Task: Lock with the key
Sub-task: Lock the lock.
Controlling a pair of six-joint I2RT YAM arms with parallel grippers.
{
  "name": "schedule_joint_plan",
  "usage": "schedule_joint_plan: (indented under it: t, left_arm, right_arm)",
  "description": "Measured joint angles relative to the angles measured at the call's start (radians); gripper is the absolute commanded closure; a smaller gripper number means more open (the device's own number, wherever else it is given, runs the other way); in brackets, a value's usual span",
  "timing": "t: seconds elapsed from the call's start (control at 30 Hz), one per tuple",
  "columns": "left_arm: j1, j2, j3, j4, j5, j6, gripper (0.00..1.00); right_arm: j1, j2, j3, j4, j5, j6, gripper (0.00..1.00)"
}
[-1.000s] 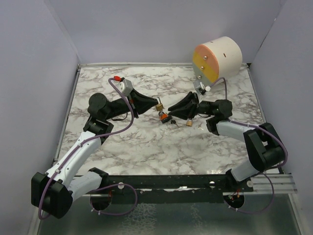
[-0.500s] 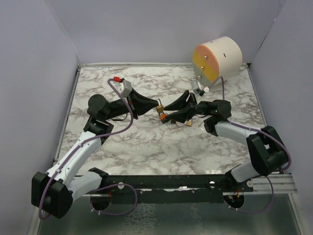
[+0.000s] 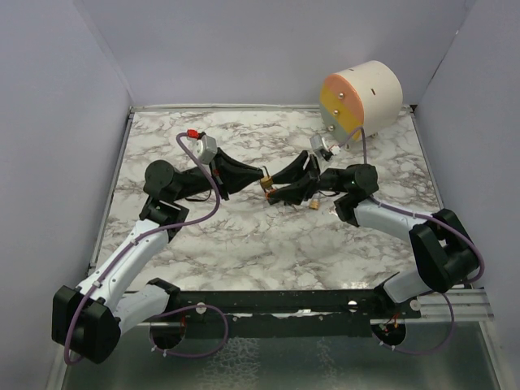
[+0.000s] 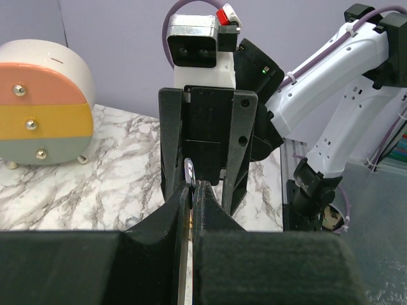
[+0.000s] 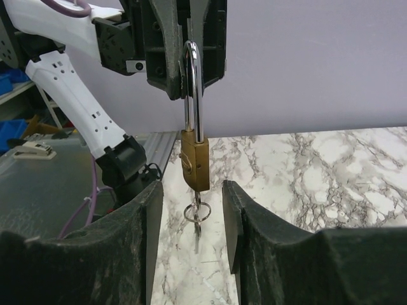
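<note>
A brass padlock (image 5: 194, 166) hangs upright by its steel shackle (image 5: 192, 89), and my left gripper (image 4: 191, 187) is shut on that shackle. A key (image 5: 198, 202) sits in the bottom of the padlock, with a key ring (image 5: 197, 213) and a second key dangling from it. My right gripper (image 5: 191, 219) is open, one finger on each side of the key and ring, touching neither. In the top view the padlock (image 3: 266, 180) is above mid-table, between the left gripper (image 3: 260, 174) and the right gripper (image 3: 276, 188), which face each other.
A round cream drum (image 3: 361, 97) with a pink, yellow and grey face lies at the back right, also in the left wrist view (image 4: 41, 108). A small brass item (image 3: 313, 205) lies on the marble table (image 3: 244, 244) under the right arm. Purple walls surround the table.
My right gripper has opened wider and moved left, so its fingers now stand on either side of the key under the padlock. The left gripper has kept hold and shifted slightly.
</note>
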Motion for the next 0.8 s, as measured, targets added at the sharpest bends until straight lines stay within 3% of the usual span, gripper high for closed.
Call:
schedule_joint_plan:
  t: [0.17,0.33,0.43,0.8]
  left_arm:
    - [0.0,-0.01,-0.005,0.01,0.002,-0.006,1.0]
    - [0.0,-0.018,-0.005,0.016,0.0,-0.005,1.0]
    - [0.0,-0.023,-0.005,0.023,0.0,-0.005,1.0]
    - [0.0,-0.04,-0.026,0.032,-0.032,0.013,1.0]
  right_arm:
    - [0.005,0.0,0.002,-0.018,0.008,-0.017,0.86]
    - [0.01,0.0,0.012,-0.039,0.012,-0.032,0.88]
    - [0.013,0.0,0.013,-0.045,0.013,-0.039,0.99]
    - [0.027,-0.002,0.016,-0.09,0.031,-0.08,0.99]
